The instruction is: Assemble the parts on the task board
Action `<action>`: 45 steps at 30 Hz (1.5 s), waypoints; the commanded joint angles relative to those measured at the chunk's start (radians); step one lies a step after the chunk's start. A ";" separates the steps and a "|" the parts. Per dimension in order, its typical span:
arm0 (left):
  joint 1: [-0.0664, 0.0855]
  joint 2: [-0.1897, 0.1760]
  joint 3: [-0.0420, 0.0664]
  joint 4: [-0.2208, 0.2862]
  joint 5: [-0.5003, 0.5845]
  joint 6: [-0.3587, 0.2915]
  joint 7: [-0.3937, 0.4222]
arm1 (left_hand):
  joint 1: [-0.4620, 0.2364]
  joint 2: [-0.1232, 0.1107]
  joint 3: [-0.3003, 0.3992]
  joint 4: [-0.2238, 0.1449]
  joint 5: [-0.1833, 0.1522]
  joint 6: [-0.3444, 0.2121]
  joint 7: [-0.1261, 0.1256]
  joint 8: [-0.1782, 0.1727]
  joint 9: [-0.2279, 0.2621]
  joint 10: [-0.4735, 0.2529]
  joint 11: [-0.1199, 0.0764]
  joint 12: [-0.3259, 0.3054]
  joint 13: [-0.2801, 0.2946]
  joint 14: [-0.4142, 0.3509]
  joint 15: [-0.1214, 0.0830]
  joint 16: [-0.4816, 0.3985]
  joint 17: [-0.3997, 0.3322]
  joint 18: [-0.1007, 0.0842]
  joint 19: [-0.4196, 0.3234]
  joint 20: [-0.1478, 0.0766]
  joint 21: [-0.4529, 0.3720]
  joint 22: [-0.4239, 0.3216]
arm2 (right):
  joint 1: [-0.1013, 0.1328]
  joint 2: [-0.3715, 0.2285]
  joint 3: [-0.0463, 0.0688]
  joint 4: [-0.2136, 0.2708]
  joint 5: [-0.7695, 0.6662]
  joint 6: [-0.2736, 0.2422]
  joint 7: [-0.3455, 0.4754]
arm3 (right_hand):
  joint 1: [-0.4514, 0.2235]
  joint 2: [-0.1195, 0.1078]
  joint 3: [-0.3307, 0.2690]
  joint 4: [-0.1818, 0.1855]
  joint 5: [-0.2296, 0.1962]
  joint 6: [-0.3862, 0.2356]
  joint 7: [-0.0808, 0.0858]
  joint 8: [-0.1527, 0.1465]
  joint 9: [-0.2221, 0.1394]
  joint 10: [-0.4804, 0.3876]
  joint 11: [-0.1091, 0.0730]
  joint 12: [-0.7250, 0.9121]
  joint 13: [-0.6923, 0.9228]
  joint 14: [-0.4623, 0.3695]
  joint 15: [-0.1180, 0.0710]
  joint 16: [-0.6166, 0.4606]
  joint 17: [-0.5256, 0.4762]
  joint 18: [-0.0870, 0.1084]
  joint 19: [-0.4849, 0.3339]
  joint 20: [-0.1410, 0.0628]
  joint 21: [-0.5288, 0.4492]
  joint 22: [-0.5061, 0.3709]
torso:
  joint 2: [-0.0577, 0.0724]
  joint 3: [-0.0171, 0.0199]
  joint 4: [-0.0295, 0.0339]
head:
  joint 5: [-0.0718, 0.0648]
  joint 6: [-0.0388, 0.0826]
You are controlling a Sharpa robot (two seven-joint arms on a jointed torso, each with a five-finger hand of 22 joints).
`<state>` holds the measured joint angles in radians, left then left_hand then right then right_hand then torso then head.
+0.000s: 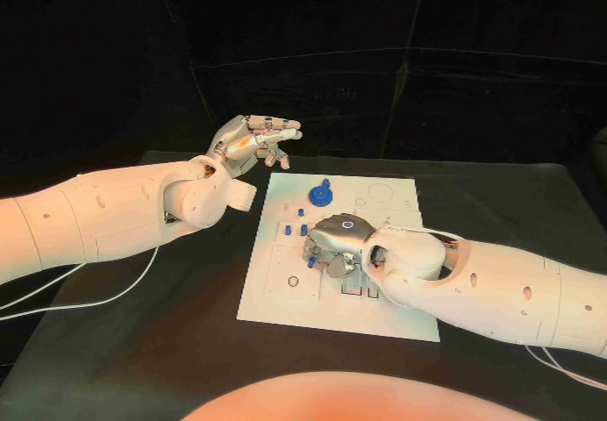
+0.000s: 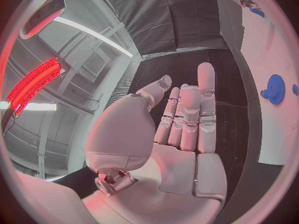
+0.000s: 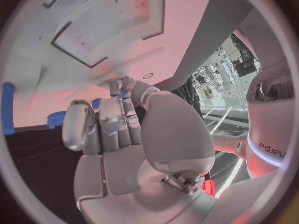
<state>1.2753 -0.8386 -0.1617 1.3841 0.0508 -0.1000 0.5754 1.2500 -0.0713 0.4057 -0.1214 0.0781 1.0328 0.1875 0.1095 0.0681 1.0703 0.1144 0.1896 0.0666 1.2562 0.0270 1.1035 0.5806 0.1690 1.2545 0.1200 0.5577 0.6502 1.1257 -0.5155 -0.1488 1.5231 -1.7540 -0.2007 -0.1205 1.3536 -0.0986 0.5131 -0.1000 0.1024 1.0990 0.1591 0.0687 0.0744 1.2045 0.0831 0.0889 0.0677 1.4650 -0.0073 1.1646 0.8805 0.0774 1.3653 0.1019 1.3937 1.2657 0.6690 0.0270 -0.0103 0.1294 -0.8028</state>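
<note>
The white task board (image 1: pixel 380 307) lies in the middle of the black table. A blue gear (image 1: pixel 321 193) stands near its far end, also seen as the blue gear (image 2: pixel 274 88) beyond my left palm. Small blue pegs (image 1: pixel 295 230) stand at the board's left side. My right hand (image 1: pixel 339 241) is down on the board's middle, fingers curled in, their fingertips (image 3: pixel 122 87) pinching a small blue part (image 1: pixel 310 260) against the board. My left hand (image 1: pixel 260 139) is raised off the board's far left corner, fingers spread, holding nothing; the fingers (image 2: pixel 187 117) are partly bent.
Cut-outs and slots (image 1: pixel 360 289) mark the board near my right forearm. White cables (image 1: pixel 76 303) trail over the table at the left. A blue bar (image 3: pixel 7 108) and a blue toothed piece (image 3: pixel 57 118) lie beside my right hand.
</note>
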 commanded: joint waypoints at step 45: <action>0.002 0.001 0.001 -0.011 0.004 0.014 -0.006 | 0.000 0.007 -0.007 -0.004 -0.007 -0.006 -0.001 -0.002 -0.001 -0.008 0.002 0.008 -0.001 -0.010 -0.002 -0.007 -0.004 0.014 -0.004 0.001 -0.007 -0.003 | 0.001 -0.001 0.000 0.016 -0.008 0.015 -0.006 | -0.015 -0.011 -0.019 0.005 0.011 -0.005 -0.001 0.003 0.000 0.004 0.002 -0.005 0.003 0.003 0.009 0.013 -0.013 -0.005 -0.004 0.009 0.004 0.002 | 0.000 -0.0001 -0.0001 | 0.001 -0.006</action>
<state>1.2754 -0.8377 -0.1618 1.3731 0.0509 -0.0967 0.5672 1.2500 -0.0713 0.4030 -0.1243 0.0735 1.0328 0.1875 0.1095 0.0681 1.0703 0.1144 0.1935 0.0667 1.2525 0.0234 1.1035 0.5774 0.1690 1.2545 0.1200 0.5578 0.6482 1.1254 -0.5167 -0.1493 1.5354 -1.7559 -0.1965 -0.1282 1.3406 -0.1118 0.5011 -0.0939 0.1107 1.0857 0.1570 0.0693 0.0734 1.2031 0.0848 0.0780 0.0699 1.4687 -0.0036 1.1712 0.8685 0.0775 1.3616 0.1056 1.3937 1.2678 0.6695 0.0268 -0.0107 0.1295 -0.8089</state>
